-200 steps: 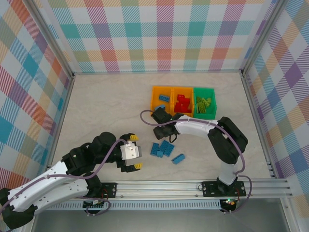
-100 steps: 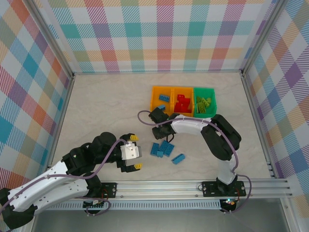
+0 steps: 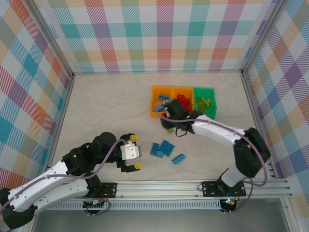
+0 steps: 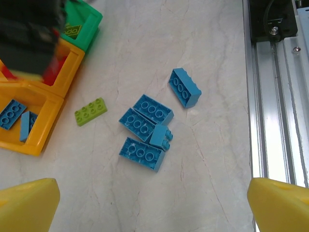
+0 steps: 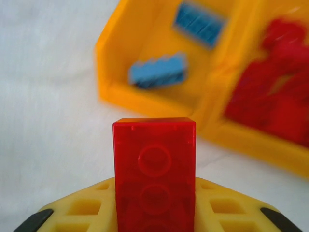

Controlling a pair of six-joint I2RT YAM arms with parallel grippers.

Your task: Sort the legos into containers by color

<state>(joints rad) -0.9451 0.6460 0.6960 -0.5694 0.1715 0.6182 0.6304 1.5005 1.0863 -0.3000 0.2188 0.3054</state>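
Right arm stretches toward eleven o'clock, right gripper (image 3: 169,110) at the near edge of the orange bins (image 3: 152,99), clamped on a glossy red brick (image 5: 154,169).

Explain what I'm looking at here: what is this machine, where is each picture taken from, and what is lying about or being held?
These are two robot arms bolted to the near edge of a table. The wide picture comes from a fixed camera above. The other two come from a camera on each wrist. The left end effector hangs open above loose small blue studded plastic bricks and one lime-green brick. The right end effector is shut on a red studded plastic brick. It is near two orange plastic bins and a bright green plastic bin, which already hold sorted bricks.
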